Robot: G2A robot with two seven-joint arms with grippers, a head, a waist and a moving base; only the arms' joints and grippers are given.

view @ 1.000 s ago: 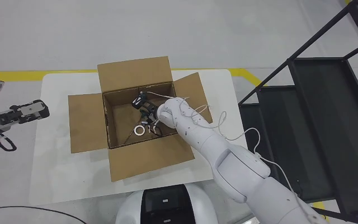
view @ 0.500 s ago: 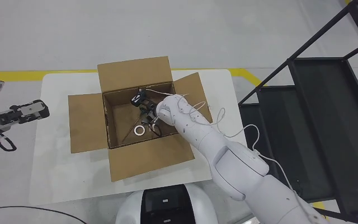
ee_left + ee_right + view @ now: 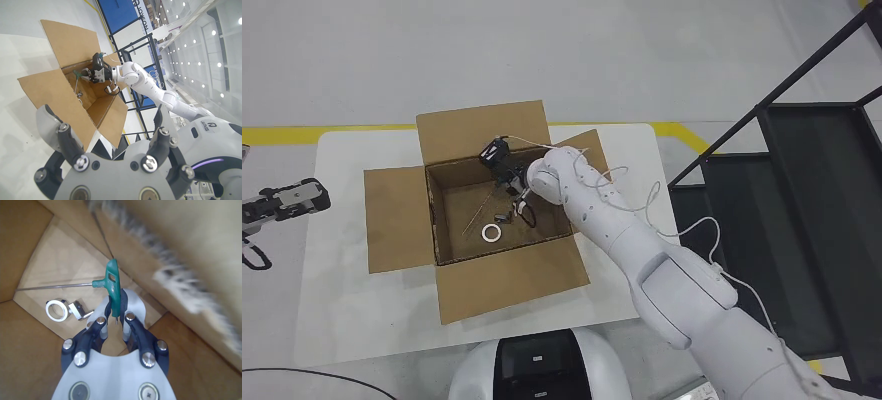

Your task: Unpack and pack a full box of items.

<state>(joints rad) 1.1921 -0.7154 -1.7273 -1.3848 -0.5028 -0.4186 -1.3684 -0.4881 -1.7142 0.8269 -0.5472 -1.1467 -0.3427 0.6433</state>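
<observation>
Your right gripper (image 3: 115,303) pinches the green T-handle hex key (image 3: 113,275) by its handle, above the cardboard box (image 3: 397,220) floor near the far wall, ready for unpacking; your left gripper (image 3: 102,115) rests spread.

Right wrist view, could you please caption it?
Right end effector grips a green T-handle hex key inside a brown cardboard box, near a silver metal ring clamp.

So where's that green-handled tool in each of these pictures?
Top view: the green T-handle wrench shows as a thin shaft slanting inside the cardboard box.
Left wrist view: far off, its green handle sits in the other arm's jaws at the box's open mouth.
Right wrist view: close up, handle clamped in the jaws, shaft over the box floor.
Shared landmark: the cardboard box.
</observation>
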